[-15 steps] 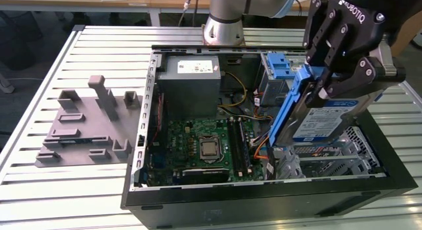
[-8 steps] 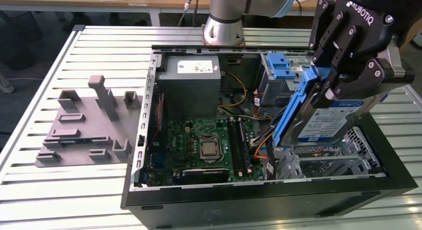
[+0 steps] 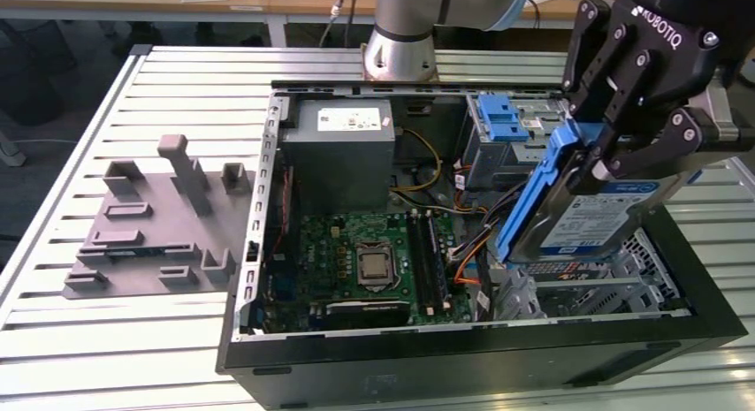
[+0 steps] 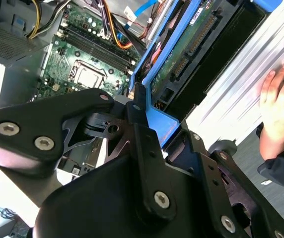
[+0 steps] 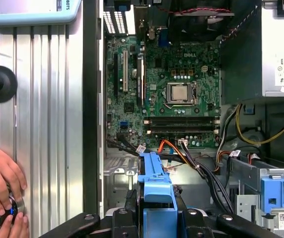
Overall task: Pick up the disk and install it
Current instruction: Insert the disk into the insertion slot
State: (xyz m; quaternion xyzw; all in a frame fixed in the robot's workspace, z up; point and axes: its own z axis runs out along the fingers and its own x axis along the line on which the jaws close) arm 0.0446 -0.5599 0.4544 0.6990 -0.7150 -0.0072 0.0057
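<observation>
Gripper [image 3: 604, 156] with the disk [image 3: 596, 221] over the open computer case [image 3: 472, 351].

The case lies on its side on the slatted tabletop [image 3: 106, 340], toward the tabletop's edge at the exterior view's right. A grey moulded fixture [image 3: 154, 225] sits apart from it, nearer the edge at the exterior view's left. The arm base [image 3: 401, 40] stands at the far edge, just behind the case.

The jaws are closed around the upper end of the disk, gripping it across its blue carrier frame [image 3: 531, 199]. The disk is clear of the tabletop and steeply tilted, label face toward the exterior camera. Its lower end hangs just above the metal drive cage [image 3: 590, 287] in the case corner closest to the tabletop's near edge; whether the two touch cannot be told.

Inside the case, the green motherboard [image 3: 366, 261] covers the floor. The grey power supply box [image 3: 342, 155] and an upright blue latch piece [image 3: 501, 119] stand along the far wall.

In the second wrist view, the frame [image 4: 157, 124] runs between the black finger links. In the first wrist view, the frame [image 5: 157, 191] projects over a cable bundle [image 5: 206, 173] and the motherboard [image 5: 167, 89].

A person's hand [image 5: 0, 173] rests on a small black device at the tabletop's rim, also seen in the second wrist view [image 4: 278, 106].
</observation>
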